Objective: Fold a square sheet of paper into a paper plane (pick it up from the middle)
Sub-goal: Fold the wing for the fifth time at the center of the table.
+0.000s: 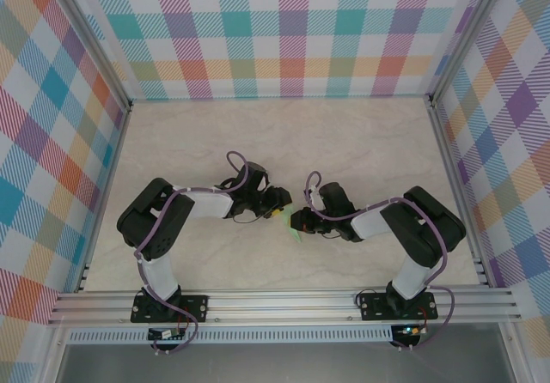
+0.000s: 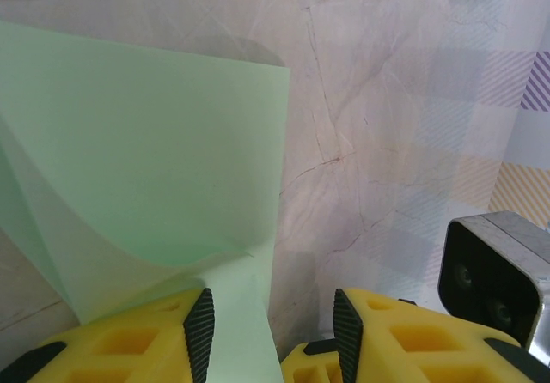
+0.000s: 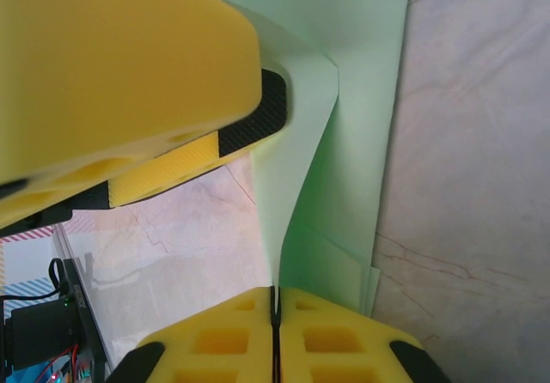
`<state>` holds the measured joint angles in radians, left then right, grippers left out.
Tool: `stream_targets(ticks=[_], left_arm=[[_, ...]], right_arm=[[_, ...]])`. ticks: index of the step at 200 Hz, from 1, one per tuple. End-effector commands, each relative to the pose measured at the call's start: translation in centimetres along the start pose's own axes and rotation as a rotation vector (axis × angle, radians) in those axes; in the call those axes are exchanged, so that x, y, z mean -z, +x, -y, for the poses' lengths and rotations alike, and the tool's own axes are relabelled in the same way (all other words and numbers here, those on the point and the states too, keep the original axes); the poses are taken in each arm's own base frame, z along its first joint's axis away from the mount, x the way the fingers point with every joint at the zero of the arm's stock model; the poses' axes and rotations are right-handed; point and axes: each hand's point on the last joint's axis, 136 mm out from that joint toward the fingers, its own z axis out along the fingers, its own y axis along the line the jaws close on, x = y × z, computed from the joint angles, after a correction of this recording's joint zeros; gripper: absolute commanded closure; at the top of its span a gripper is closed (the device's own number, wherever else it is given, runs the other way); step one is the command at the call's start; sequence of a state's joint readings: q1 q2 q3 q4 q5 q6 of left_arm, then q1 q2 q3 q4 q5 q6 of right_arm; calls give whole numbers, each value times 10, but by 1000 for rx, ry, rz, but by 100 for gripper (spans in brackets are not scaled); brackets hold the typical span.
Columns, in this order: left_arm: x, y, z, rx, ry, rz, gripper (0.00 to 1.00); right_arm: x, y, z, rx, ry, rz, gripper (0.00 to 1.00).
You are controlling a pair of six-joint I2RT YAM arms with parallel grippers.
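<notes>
Over the middle of the marble table (image 1: 361, 142), the left arm (image 1: 172, 220) and right arm (image 1: 412, 224) faced each other tip to tip. Between them the square sheet of paper (image 2: 146, 160), creased and curling, rose off the surface. The left gripper (image 2: 273, 314) stood partly open, with the paper against one pad. The right gripper (image 3: 276, 301) pinched the paper's edge tight.

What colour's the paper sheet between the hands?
The sheet of paper is plain pale mint green; the left wrist view shows it best.
</notes>
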<state>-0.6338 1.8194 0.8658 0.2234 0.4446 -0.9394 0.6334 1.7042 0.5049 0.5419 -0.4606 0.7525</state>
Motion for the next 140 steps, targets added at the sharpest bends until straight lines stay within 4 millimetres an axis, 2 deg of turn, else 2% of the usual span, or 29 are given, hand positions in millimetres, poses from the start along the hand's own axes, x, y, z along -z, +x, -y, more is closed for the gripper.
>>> stream_targets(ticks=[1, 26, 60, 80, 117, 140], left_arm=[[8, -5, 22, -58, 38, 23, 53], [30, -10, 43, -114, 63, 66, 48], [53, -15, 43, -138, 30, 148, 46], [52, -14, 39, -130, 27, 146, 46], [39, -11, 31, -95, 41, 119, 46], [31, -10, 35, -88, 75, 101, 46]], right_arm=[[1, 20, 28, -79, 97, -50, 95], [1, 22, 36, -102, 127, -48, 97], [1, 26, 45, -155, 158, -44, 98], [0, 27, 48, -184, 165, -43, 98], [0, 31, 49, -235, 153, -37, 99], [1, 32, 50, -257, 149, -32, 99]])
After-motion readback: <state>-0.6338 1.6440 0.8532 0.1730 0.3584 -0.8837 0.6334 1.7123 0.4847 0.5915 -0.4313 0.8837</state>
